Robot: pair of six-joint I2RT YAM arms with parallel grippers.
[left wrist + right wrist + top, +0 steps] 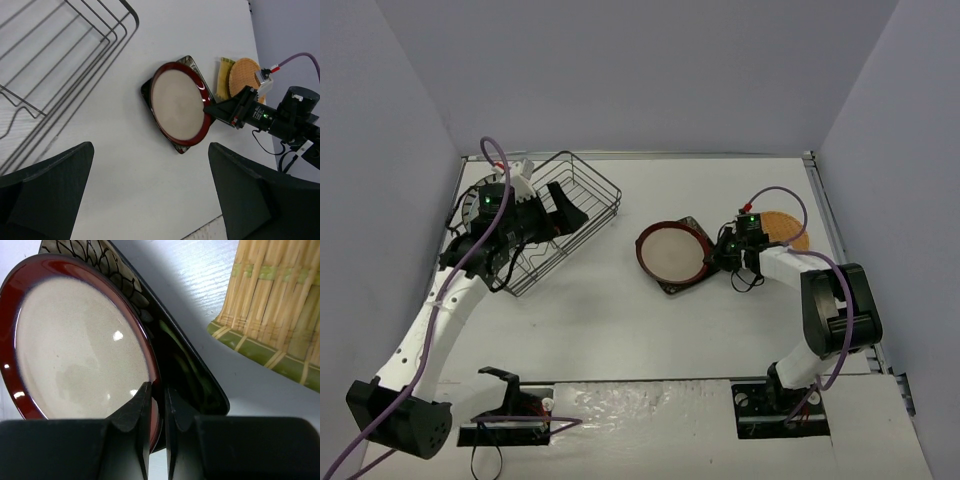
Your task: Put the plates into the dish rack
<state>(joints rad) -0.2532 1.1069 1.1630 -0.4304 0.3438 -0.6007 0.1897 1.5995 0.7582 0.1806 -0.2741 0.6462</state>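
A pale round plate with a red-brown rim [670, 250] lies on a dark square plate [676, 286] in the middle of the table. My right gripper [718, 253] is shut on the round plate's right rim. The right wrist view shows this rim [150, 347] pinched between the two fingers [142, 405], with the dark square plate [187, 367] beneath. An orange-tan round plate [787, 228] sits behind the right wrist. The wire dish rack [605, 190] stands at the far left. My left gripper [560, 222] hovers over it, open and holding nothing [150, 195].
A bamboo-slat mat with a green edge [270, 305] lies by the orange-tan plate [245, 75], close to the right of the stacked plates. The rack's wire rim [107, 40] is angled toward the plates. White walls enclose the table.
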